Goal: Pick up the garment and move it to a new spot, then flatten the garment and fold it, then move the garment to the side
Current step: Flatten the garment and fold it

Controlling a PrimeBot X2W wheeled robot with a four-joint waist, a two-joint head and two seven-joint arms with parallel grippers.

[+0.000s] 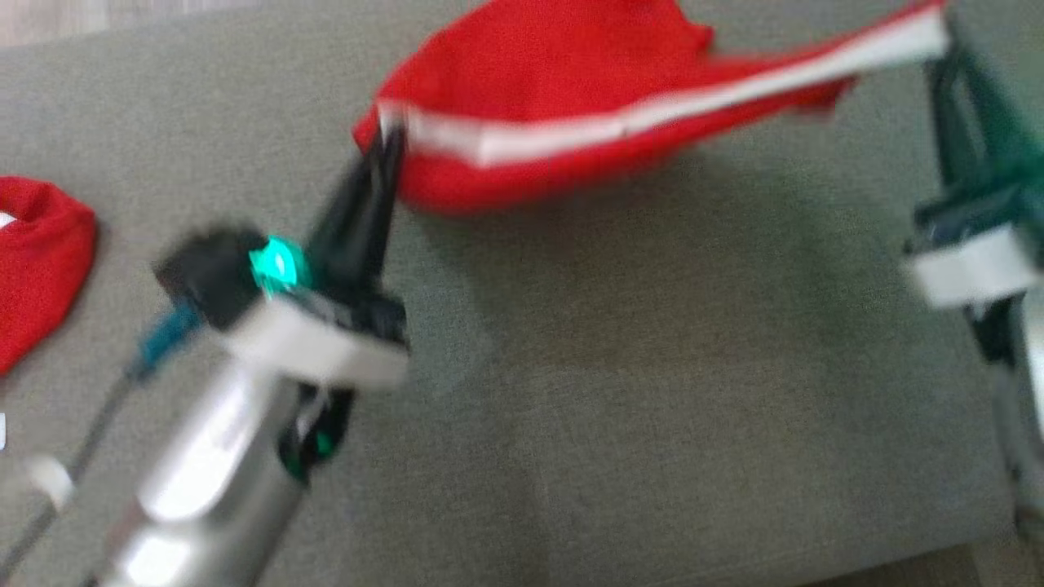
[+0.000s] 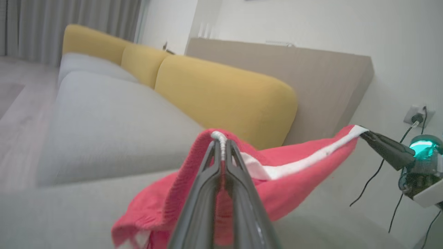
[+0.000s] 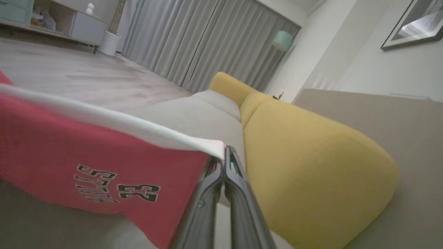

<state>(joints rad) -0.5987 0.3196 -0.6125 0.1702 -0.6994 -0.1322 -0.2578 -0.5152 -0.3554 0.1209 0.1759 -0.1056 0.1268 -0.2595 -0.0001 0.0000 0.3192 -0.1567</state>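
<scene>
The garment is red knit with a white band along one edge and dark lettering on its front. It hangs stretched in the air above the grey couch seat. My left gripper is shut on the band's left end, with the fabric pinched between its tips. My right gripper is shut on the band's right end. The left wrist view also shows the right gripper holding the far corner. The head view is blurred.
A second red piece of cloth lies on the seat at the left edge. Yellow back cushions line the couch's far side. A wall socket with black cables is on the right. The seat's front edge runs at the lower right.
</scene>
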